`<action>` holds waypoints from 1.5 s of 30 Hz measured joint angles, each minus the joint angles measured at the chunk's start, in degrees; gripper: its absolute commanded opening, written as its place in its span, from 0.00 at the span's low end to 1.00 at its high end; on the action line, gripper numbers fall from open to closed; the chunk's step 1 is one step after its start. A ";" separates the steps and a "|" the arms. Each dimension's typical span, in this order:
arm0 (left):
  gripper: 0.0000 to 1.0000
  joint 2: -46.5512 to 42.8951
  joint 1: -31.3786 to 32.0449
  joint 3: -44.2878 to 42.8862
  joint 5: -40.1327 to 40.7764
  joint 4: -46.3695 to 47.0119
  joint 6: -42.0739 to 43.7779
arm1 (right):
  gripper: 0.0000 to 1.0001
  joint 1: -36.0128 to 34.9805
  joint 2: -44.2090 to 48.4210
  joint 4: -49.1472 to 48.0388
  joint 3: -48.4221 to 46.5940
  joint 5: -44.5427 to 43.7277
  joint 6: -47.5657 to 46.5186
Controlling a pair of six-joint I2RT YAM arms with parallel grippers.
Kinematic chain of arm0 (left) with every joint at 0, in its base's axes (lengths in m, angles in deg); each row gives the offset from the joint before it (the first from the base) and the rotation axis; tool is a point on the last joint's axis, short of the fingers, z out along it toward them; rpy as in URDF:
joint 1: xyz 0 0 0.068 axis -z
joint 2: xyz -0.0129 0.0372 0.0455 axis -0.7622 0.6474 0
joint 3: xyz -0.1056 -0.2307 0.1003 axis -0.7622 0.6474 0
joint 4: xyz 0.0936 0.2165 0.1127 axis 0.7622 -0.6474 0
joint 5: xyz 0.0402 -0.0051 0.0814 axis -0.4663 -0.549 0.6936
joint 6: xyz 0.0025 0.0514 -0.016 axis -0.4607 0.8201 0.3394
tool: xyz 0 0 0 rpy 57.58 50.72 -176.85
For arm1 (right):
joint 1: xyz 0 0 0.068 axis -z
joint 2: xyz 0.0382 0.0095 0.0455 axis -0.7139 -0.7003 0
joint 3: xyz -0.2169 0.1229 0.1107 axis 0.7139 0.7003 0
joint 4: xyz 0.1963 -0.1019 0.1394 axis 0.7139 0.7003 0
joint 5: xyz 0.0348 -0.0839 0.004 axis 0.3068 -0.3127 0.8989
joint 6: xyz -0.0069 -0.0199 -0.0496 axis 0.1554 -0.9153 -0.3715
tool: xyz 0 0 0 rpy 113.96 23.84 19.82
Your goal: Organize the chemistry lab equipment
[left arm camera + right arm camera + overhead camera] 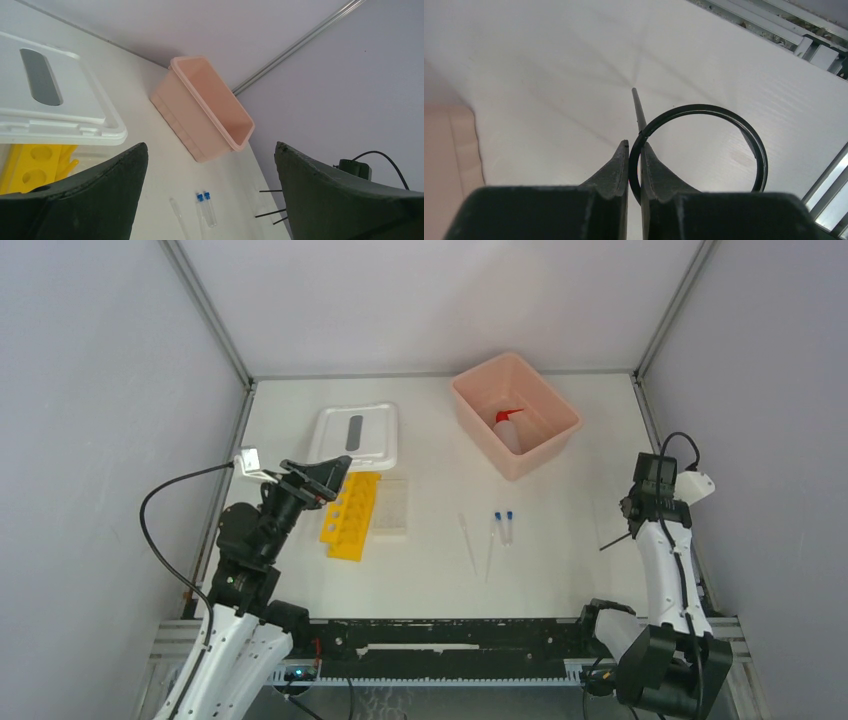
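Note:
The yellow tube rack lies left of centre, with the small clear grid rack against its right side. Two blue-capped tubes and two thin clear droppers lie mid-table. The red-nozzled squeeze bottle sits inside the pink tub. My left gripper hovers open over the yellow rack's far end. My right gripper is shut on the rim of a black wire ring with thin legs.
The white lid with a grey slot lies behind the yellow rack. The pink tub stands at the back right. Grey walls close in both sides, and a black rail runs along the near edge.

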 measured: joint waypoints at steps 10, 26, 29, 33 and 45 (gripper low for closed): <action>1.00 -0.57 0.04 0.00 0.02 -0.79 0.13 | 0.00 -3.69 2.14 -0.39 1.40 0.07 -1.05; 1.00 -0.35 0.04 0.00 0.44 -0.85 0.20 | 0.00 -16.04 2.97 2.60 -14.01 -6.80 -3.65; 1.00 0.31 0.04 0.00 0.87 -0.90 0.24 | 0.00 -19.28 1.77 3.32 -19.21 -7.89 -4.44; 1.00 0.98 0.04 0.00 1.36 -1.16 0.61 | 0.00 -23.56 -1.09 3.74 -27.43 -9.27 -6.12; 1.00 2.23 0.04 0.00 2.40 -1.27 0.68 | 0.00 -35.58 -20.68 2.27 -51.19 -12.68 -13.70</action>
